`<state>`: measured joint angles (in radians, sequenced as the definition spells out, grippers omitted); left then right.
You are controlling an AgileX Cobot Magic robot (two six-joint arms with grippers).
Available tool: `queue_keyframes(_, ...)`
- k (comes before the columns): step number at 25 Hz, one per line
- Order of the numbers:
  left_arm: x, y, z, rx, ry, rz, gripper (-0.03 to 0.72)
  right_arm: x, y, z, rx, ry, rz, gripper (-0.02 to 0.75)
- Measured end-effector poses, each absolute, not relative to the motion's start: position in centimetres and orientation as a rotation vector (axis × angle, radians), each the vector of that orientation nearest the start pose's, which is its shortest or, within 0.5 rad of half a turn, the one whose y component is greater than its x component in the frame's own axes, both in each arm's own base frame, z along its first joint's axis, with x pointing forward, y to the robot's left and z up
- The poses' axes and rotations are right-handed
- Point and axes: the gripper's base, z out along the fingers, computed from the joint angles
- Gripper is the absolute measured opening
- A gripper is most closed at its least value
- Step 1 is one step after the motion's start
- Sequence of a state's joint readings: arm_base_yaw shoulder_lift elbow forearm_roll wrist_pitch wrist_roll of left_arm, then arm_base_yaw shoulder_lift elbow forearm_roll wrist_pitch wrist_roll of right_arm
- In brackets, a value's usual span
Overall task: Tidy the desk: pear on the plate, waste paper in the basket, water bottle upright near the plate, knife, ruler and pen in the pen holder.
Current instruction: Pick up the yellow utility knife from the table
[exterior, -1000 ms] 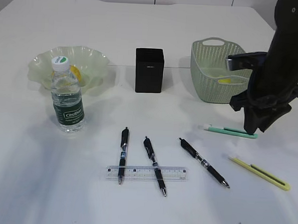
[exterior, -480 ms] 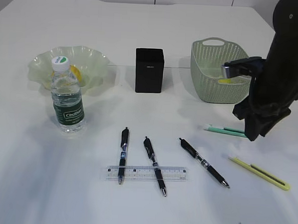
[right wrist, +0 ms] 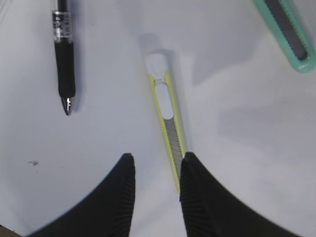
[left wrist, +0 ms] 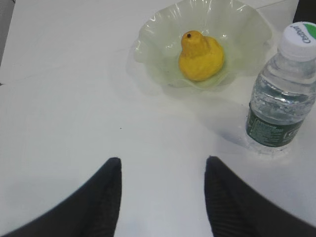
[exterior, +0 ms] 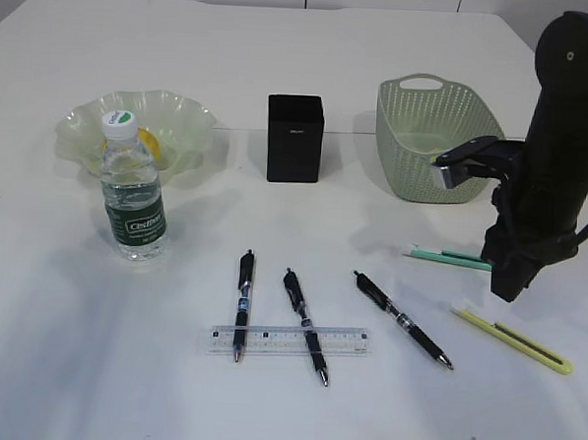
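The white tabletop (exterior: 313, 44) carries everything. At the back left sits the pale green ruffled plate (exterior: 185, 126), and the water bottle (exterior: 133, 187) stands upright just in front of it. The black pen holder (exterior: 294, 138) stands at the back centre, with the sage-green basket (exterior: 416, 152) to its right. Nearer the front lie three black pens: the left pen (exterior: 244, 291) and the middle pen (exterior: 303, 324) both cross the clear ruler (exterior: 290, 340), while the right pen (exterior: 402, 319) lies apart, slanted. On the right lie a mint-green utility knife (exterior: 445, 257) and, nearer the front, a yellow utility knife (exterior: 512, 340).
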<state>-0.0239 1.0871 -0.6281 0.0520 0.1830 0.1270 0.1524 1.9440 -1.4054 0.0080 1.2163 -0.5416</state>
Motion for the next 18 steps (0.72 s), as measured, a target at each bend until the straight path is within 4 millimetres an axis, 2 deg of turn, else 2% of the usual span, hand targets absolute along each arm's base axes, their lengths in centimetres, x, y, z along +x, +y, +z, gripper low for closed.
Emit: queue_keyframes(18,22.11,-0.44,27.14,0.21,2.129,0.101,0.382,36.08,5.8,19.17,-1.115,3.029,0.075,0.246)
